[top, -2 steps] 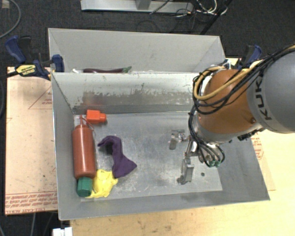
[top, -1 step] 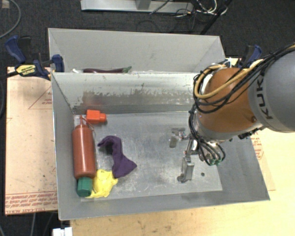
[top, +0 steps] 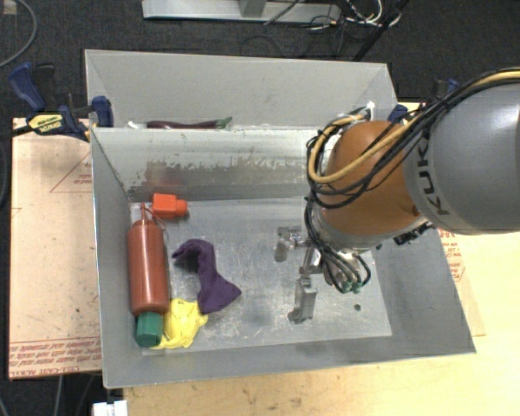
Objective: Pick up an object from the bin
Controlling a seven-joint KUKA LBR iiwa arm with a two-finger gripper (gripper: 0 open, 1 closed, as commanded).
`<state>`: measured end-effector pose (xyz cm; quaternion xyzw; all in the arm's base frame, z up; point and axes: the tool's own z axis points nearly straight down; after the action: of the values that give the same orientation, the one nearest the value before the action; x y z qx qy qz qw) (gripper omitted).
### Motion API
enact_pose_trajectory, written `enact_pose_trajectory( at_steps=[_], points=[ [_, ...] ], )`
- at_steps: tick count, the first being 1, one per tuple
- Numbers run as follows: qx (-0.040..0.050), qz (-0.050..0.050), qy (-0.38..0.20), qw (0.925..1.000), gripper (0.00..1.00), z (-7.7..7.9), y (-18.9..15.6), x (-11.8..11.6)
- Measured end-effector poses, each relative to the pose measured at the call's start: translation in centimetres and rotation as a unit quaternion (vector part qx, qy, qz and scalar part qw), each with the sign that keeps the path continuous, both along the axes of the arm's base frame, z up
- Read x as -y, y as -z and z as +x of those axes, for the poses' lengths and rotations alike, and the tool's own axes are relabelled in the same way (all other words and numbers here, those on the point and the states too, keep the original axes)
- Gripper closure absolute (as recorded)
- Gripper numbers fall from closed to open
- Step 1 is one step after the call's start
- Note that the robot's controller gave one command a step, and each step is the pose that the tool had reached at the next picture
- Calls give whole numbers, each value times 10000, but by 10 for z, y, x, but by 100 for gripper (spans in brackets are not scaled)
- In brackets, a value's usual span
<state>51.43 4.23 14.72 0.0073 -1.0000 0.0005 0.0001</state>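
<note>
Right of the purple cloth (top: 206,277), above the bin floor (top: 247,228), the end effector (top: 295,274) hangs open.

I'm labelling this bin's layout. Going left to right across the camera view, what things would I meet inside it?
In order: reddish-brown bottle → purple cloth → end effector. The orange block and the yellow cloth overlap those sideways, so I leave them out.
</note>
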Motion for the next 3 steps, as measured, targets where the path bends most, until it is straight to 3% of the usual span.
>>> enact_pose_trajectory(
  at_steps=[1,2,3],
  points=[
    [27,25,-372,9993,0,-10,45,-32],
    [-51,0,-437,9990,0,10,59,-65],
    [21,29,-574,9983,100,2,75,-92]
  ],
)
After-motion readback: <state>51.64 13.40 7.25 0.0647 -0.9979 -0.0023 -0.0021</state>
